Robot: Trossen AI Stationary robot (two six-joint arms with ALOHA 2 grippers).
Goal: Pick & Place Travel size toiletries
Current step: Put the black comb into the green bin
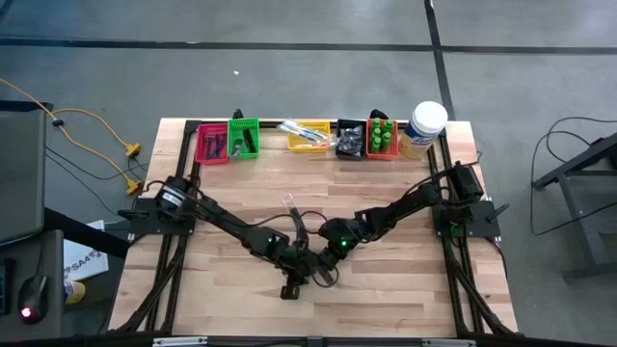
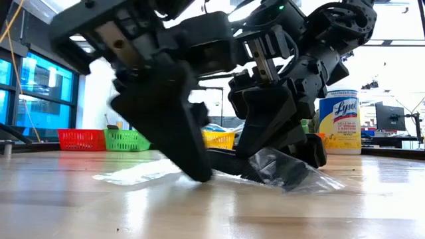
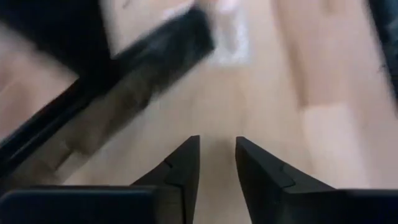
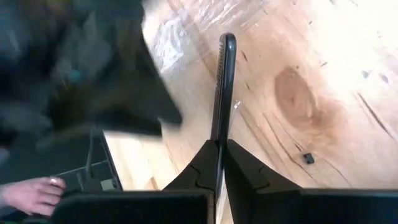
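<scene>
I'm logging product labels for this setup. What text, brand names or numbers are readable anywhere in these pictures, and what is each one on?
"Lysol": on the yellow label of the large white jar, read in the low view.
Smaller print under that brand name: too small to read.
White sheet on the floor left of the table, high view: it carries dark print, blurred, but partly readable as what looks like "SA4".
Nothing else readable.

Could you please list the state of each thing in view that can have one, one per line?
Right gripper: jaws shut on the black comb.
Black comb: held by one end, sticking out over the table.
Left gripper: jaws slightly apart, nothing between them.
Clear wrapper: crumpled, lying on the table.
White jar: upright, lid on.
Green bottles: standing in the orange bin.
</scene>
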